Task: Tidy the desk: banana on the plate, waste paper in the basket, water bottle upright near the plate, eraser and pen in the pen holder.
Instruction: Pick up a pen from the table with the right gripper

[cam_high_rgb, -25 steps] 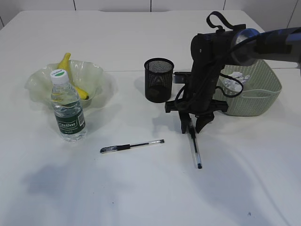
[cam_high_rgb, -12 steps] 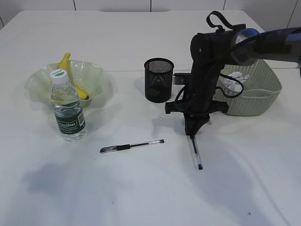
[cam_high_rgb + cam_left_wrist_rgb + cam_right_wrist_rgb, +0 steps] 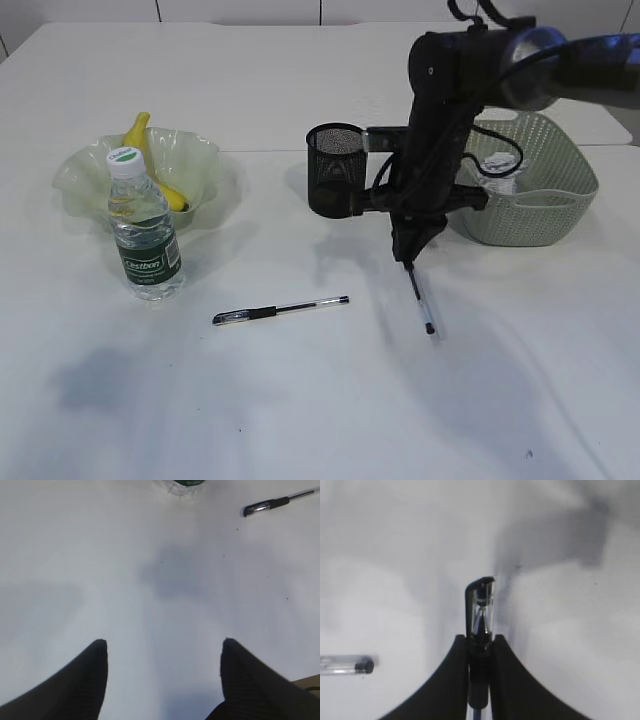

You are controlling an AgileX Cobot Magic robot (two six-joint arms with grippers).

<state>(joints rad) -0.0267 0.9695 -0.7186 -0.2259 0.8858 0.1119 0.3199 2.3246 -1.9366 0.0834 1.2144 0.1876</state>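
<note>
My right gripper (image 3: 409, 256) is shut on a clear pen (image 3: 421, 302) and holds it above the table, tip hanging down to the right; the wrist view shows the jaws (image 3: 480, 639) clamped on the pen's capped end (image 3: 481, 611). A second pen (image 3: 280, 311) lies on the table; its ends show in both wrist views (image 3: 272, 503) (image 3: 345, 664). The black mesh pen holder (image 3: 337, 169) stands left of the arm. The banana (image 3: 150, 160) lies in the glass plate (image 3: 205, 160). The water bottle (image 3: 143, 225) stands upright by it. Waste paper (image 3: 497, 165) lies in the green basket (image 3: 545, 215). My left gripper (image 3: 164, 645) is open and empty. No eraser shows.
The white table is bare in front of the bottle and pens, with only arm shadows on it. The basket stands close behind the right arm.
My right gripper has shut on the pen and lifted its capped end off the table, rising slightly. The other pen has not moved.
</note>
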